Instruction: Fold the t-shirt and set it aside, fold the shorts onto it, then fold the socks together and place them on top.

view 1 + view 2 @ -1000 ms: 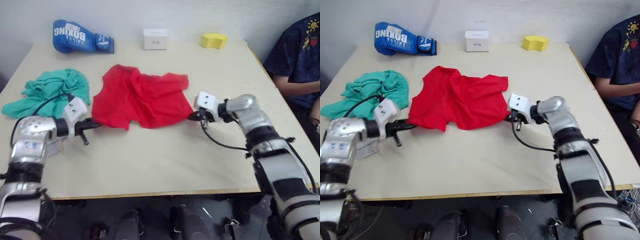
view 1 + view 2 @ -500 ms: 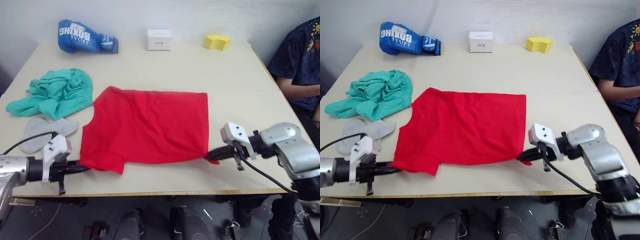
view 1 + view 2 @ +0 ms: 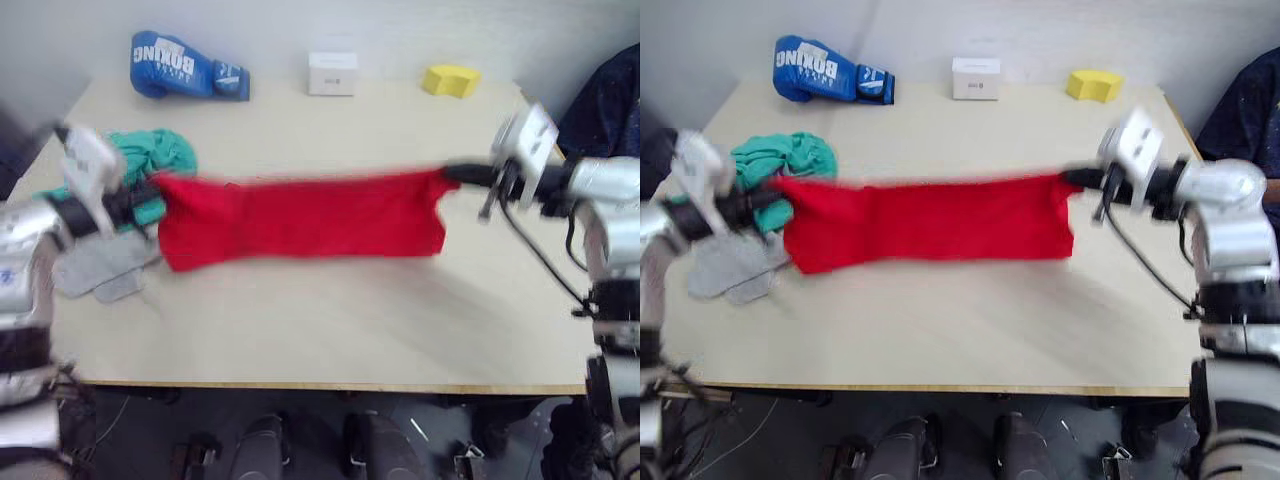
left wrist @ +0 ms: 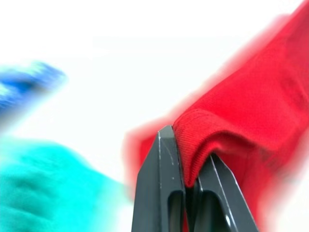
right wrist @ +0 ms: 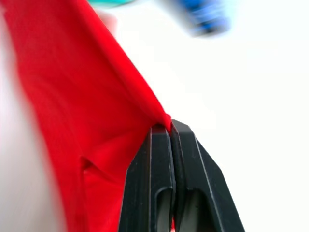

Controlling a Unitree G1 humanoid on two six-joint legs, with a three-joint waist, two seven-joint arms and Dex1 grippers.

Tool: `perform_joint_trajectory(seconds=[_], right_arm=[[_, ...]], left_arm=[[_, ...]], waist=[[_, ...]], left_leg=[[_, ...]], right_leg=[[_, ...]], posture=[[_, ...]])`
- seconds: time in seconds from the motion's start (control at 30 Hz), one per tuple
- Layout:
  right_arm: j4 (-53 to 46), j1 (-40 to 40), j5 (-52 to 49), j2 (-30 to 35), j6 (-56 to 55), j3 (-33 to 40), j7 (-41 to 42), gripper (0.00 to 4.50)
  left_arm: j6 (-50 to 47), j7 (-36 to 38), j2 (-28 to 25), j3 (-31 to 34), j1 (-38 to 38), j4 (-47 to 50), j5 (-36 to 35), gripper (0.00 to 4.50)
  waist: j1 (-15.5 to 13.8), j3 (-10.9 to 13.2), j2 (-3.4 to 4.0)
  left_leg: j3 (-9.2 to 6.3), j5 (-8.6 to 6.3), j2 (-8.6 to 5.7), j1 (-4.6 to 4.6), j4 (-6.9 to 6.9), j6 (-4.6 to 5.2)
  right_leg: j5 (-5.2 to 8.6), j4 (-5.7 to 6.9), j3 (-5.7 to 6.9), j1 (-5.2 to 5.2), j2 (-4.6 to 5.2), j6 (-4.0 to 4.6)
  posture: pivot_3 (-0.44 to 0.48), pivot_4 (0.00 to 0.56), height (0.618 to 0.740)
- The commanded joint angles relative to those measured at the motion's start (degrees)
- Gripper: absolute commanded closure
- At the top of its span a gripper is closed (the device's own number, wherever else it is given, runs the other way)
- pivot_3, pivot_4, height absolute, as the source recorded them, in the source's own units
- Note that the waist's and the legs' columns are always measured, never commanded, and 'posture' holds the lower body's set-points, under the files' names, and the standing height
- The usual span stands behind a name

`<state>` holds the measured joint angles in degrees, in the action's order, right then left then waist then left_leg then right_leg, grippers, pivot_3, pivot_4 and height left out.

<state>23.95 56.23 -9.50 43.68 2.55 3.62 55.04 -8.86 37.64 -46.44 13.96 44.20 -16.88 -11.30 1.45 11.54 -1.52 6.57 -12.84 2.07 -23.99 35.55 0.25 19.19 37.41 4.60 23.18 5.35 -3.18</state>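
Both hands, left and right, are pinching the bright red cloth t-shirt tight, stretching it above the pale wooden bench.

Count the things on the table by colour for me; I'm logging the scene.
Red: 1, the t-shirt, held in both grippers (left, right)
Teal: 1, the shorts
Grey: 2, the socks
Blue: 1, a boxing glove
White: 1, a box
Yellow: 1, a block
Total: 7
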Motion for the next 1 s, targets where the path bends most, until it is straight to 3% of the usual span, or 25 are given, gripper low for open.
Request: perform_joint_trajectory(seconds=[0.03,0.1,0.13,0.27,0.37,0.47,0.57,0.63,0.77,0.9,1.0], right_arm=[[9.4,8.32,4.45,0.89,-13.18,5.42,-14.62,4.48],[13.33,11.97,7.43,1.76,-21.05,6.39,-22.4,4.48],[14.24,12.89,8.49,2.54,-24.39,6.52,-24.39,4.48],[14.4,9.43,9.98,4.8,-32.17,5.42,-23.98,4.48],[12.34,2.56,9.61,5.96,-34.86,4.15,-20.52,4.48],[5.39,-8.75,5.4,6.02,-34.5,3.65,-13.86,4.48],[-9.64,-29.83,-2.81,10.73,-28.99,0.49,1.41,4.48],[-15.17,-39.07,-4.91,13.35,-26.36,-0.02,6.19,4.48],[-18.62,-45.97,-5.71,14.72,-19.31,1.6,6.66,4.48],[-24.6,-54.42,-7.8,19.28,-8.98,1.3,12.12,4.48],[-30.13,-59.52,-9.95,21.35,-0.94,2.17,13.02,4.48]], left_arm=[[16.43,-16.79,-1.13,2.3,14.42,-11.12,7.85,4.5],[24.33,-20.43,-1.75,2.63,21.15,-15.39,9.04,4.5],[27.51,-18.86,-2.17,2.17,23.62,-15.56,8.54,4.5],[30.02,-5.0,-4.16,0.13,19.63,-9.6,2.95,4.5],[27.06,2.22,-6.17,1.61,9.96,-3.89,-1.91,4.5],[22.44,10.66,-9.31,3.03,-6.92,4.78,-5.35,4.5],[15.88,17.61,-11.89,5.52,-31.03,14.83,-6.15,4.5],[10.31,19.67,-12.76,7.14,-41.04,20.87,-7.69,4.5],[0.95,19.28,-13.38,8.67,-48.63,29.02,-8.7,4.5],[-10.16,22.54,-15.34,9.65,-56.19,36.68,-11.43,4.5],[-18.63,23.74,-16.75,11.07,-60.67,41.07,-14.08,4.5]], waist=[[0.14,0.17,-0.28],[0.41,0.22,-0.36],[0.47,0.22,-0.36],[0.28,0.21,-0.36],[0.42,0.21,-0.36],[0.75,0.23,-0.34],[0.82,0.23,-0.31],[0.42,0.25,-0.31],[0.23,0.29,-0.3],[0.0,0.2,0.07],[0.06,0.08,0.13]], left_leg=[[0.07,0.03,0.0,-0.36,0.19,0.04],[0.3,0.01,-0.01,-0.55,0.23,0.16],[0.45,-0.02,-0.04,-0.56,0.18,0.23],[1.05,-0.35,-0.08,-0.37,0.12,0.51],[1.38,-0.42,-0.05,-0.06,0.17,0.62],[1.46,-0.44,0.09,-0.07,0.58,0.65],[1.48,-0.43,0.17,-0.02,0.52,0.67],[1.42,-0.49,0.2,0.06,0.45,0.65],[1.36,-0.72,0.27,0.04,0.68,0.97],[1.46,-0.8,0.65,0.65,0.3,0.7],[1.52,-0.87,0.67,0.89,-0.21,0.6]], right_leg=[[-0.05,0.12,-0.04,0.36,0.0,-0.1],[-0.15,0.23,-0.07,0.53,0.02,-0.27],[-0.2,0.13,-0.04,0.54,0.03,-0.36],[-0.18,-0.01,0.21,0.54,0.31,-0.48],[-0.16,0.05,0.37,0.4,0.3,-0.58],[-0.21,0.25,0.2,0.44,0.23,-0.67],[-0.21,0.29,-0.33,0.46,0.24,-0.68],[-0.17,0.28,-0.33,0.38,0.23,-0.59],[-0.41,0.16,-0.27,0.35,0.22,-0.51],[-0.79,-0.7,-0.12,-0.46,0.15,-0.24],[-0.39,-1.03,-0.14,-0.58,0.15,0.49]], posture=[[0.0,0.15,0.74],[0.0,0.15,0.74],[0.0,0.15,0.74],[0.0,0.15,0.74],[0.0,0.15,0.74],[0.0,0.15,0.74],[0.0,0.15,0.74],[0.0,0.15,0.74],[0.0,0.15,0.74],[0.0,0.15,0.74],[0.0,0.15,0.74]])
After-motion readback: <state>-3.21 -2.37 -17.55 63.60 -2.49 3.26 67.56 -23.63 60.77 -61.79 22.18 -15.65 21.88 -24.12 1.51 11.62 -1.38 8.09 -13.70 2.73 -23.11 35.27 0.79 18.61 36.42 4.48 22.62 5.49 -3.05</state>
